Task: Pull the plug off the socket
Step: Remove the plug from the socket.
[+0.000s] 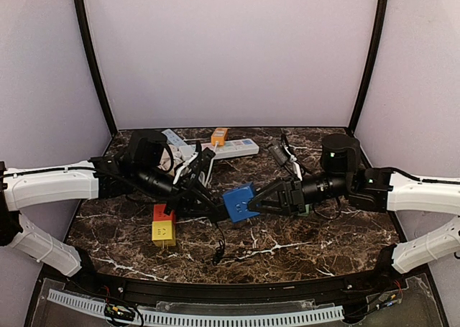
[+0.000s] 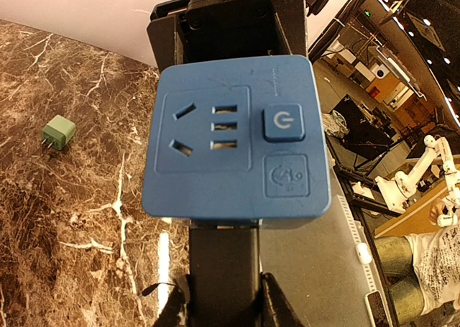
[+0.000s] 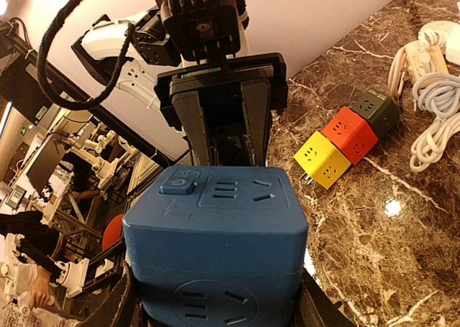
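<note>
A blue cube socket (image 1: 239,201) hangs above the middle of the table between both arms. My right gripper (image 1: 260,200) is shut on the cube's sides; in the right wrist view (image 3: 215,305) its fingers flank the cube (image 3: 215,233). A black plug (image 2: 224,269) sits in the cube's face (image 2: 237,147), its body tight against the cube with only a thin seam showing. My left gripper (image 2: 224,309) is shut on the plug, and it shows from above (image 1: 215,210) just left of the cube.
A yellow cube (image 1: 164,232) and a red cube (image 1: 162,213) lie joined at the left front, with a dark green cube (image 3: 379,108) behind them. A white power strip (image 1: 230,149), an orange plug (image 1: 219,135) and white cable lie at the back. A small green adapter (image 2: 57,133) lies on the marble.
</note>
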Robot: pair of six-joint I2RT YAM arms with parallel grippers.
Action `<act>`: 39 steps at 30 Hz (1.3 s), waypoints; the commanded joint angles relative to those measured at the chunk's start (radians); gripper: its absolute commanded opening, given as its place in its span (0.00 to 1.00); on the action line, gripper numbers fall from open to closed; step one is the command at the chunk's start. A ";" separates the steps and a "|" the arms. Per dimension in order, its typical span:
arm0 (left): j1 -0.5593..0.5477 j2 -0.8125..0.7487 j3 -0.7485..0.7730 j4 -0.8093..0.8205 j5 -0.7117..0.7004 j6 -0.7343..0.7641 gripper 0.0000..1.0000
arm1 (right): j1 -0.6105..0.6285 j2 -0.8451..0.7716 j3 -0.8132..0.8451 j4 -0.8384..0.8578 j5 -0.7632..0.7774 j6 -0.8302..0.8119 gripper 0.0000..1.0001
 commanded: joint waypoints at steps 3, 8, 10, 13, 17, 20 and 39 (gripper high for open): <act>-0.003 -0.040 0.017 -0.069 0.069 0.046 0.01 | -0.055 -0.027 0.000 -0.043 -0.002 0.023 0.00; -0.003 -0.040 0.024 -0.091 0.075 0.059 0.01 | -0.055 -0.042 0.001 0.030 -0.161 0.018 0.00; -0.003 -0.039 0.024 -0.092 0.075 0.060 0.01 | -0.056 -0.051 0.007 0.032 -0.186 0.013 0.00; -0.003 -0.037 0.025 -0.090 0.076 0.059 0.01 | -0.055 -0.057 0.016 0.000 -0.163 0.000 0.00; -0.003 -0.038 0.023 -0.089 0.061 0.059 0.01 | -0.056 -0.055 0.017 -0.047 -0.057 0.002 0.00; -0.003 -0.046 0.020 -0.089 0.036 0.062 0.00 | -0.055 -0.053 0.032 -0.130 0.088 0.000 0.00; -0.002 -0.045 0.024 -0.098 0.035 0.070 0.01 | -0.055 -0.056 0.030 -0.051 -0.160 -0.039 0.00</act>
